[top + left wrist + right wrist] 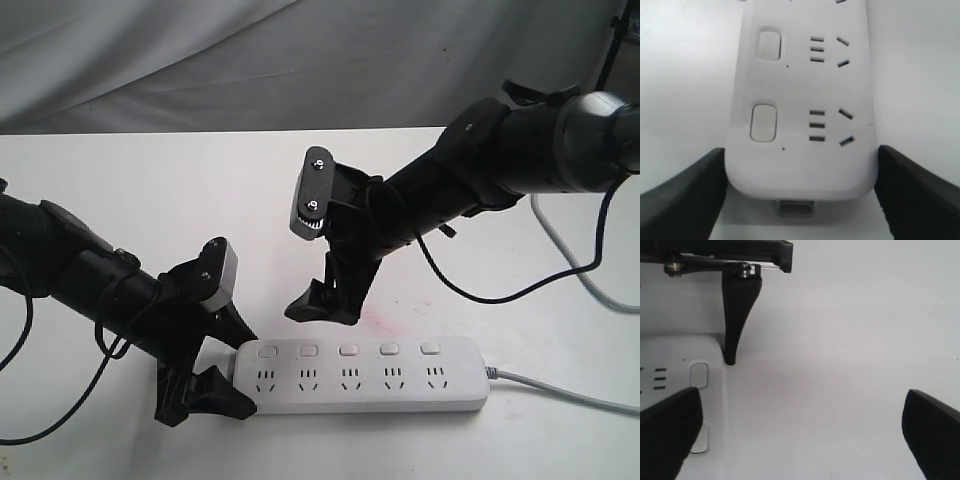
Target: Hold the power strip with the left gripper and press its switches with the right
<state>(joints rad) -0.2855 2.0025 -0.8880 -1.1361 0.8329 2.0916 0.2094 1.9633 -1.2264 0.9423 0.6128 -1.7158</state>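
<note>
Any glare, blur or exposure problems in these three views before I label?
Exterior view: soft even light, faint shadows, power strip sharp, a glare spot on the right arm. Left wrist view: strip reasonably sharp, white-on-white low contrast, left gripper jaws soft-edged. Right wrist view: table washed out, right gripper jaws blurred.

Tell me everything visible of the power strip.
The power strip is a long white plastic bar with rounded ends, lying flat on the white table. Its top carries five sockets and a row of five rounded-square switches; a grey cord leaves one end. The left hand clamps the other end's sides; the right hand hangs open above, not touching.
</note>
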